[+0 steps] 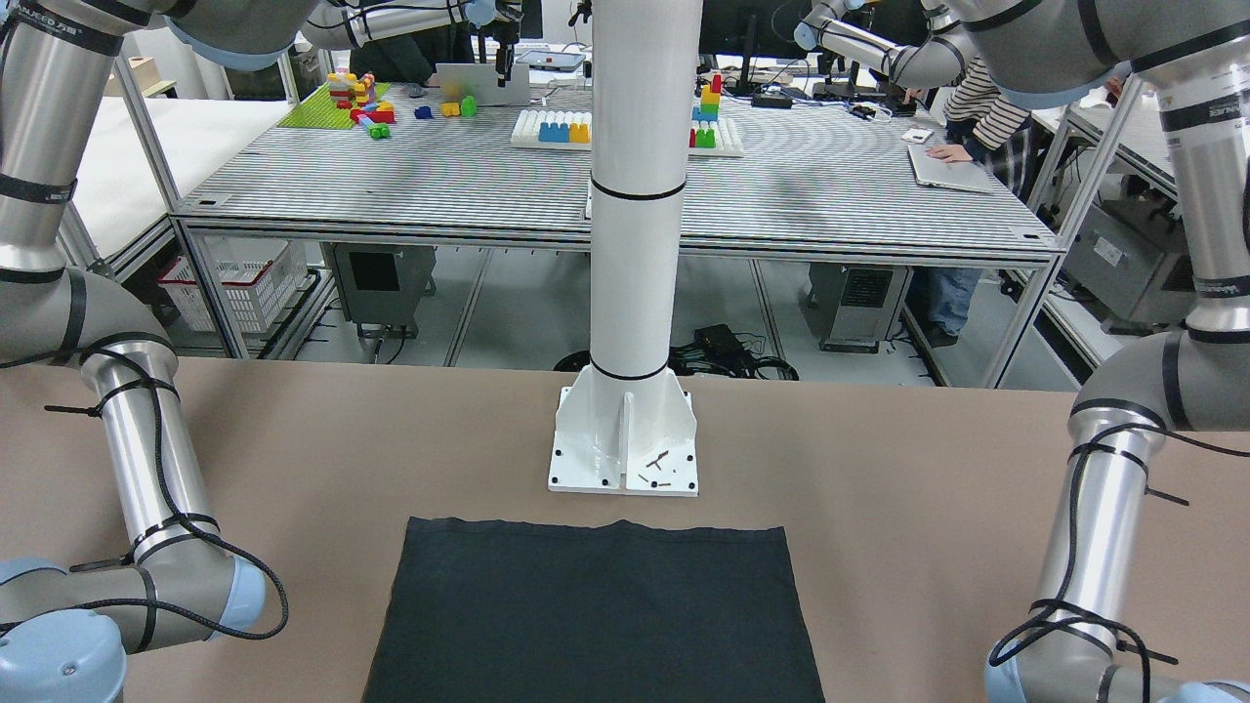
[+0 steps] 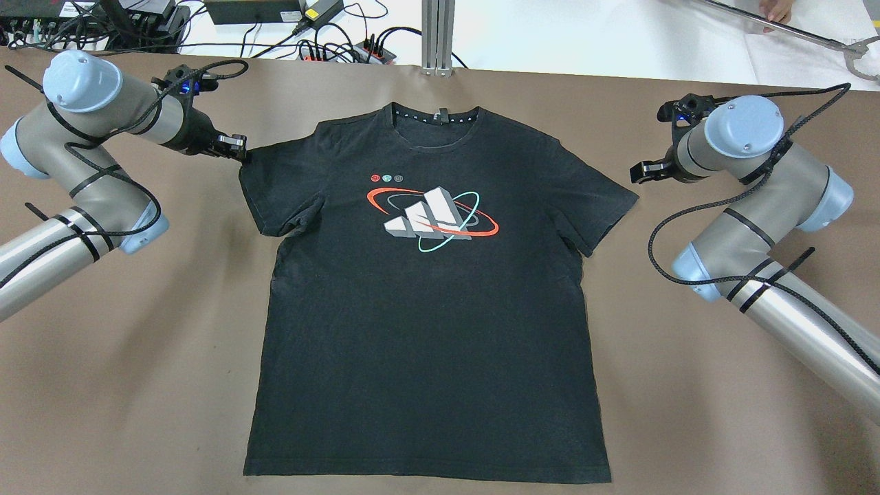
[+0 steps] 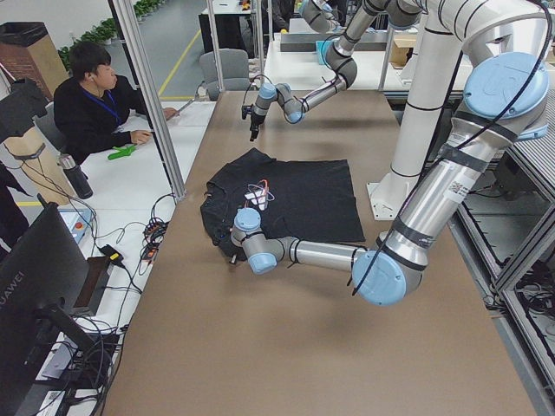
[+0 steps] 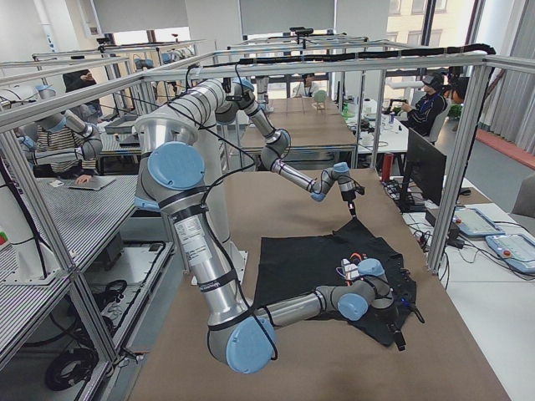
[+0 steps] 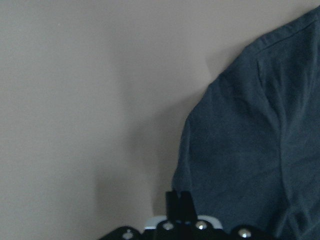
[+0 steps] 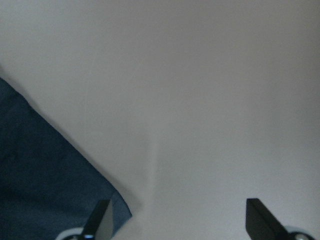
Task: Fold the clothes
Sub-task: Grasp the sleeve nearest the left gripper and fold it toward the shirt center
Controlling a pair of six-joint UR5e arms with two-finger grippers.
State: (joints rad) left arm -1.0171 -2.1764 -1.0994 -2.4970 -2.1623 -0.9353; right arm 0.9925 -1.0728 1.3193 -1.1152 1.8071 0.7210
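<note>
Black T-shirt (image 2: pixel 426 323) flat, sleeves beside clenched left end effector (image 2: pixel 239 147) and released right end effector (image 2: pixel 636 173).

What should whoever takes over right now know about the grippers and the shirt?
Left gripper: shut, at the edge of the sleeve on its side; I cannot tell if it pinches cloth.
Right gripper: open, just off the other sleeve's tip, touching nothing.
T-shirt: spread flat, print up, on the table.
Done: no fold made yet.
Left: every fold, probably the sleeves first.
</note>
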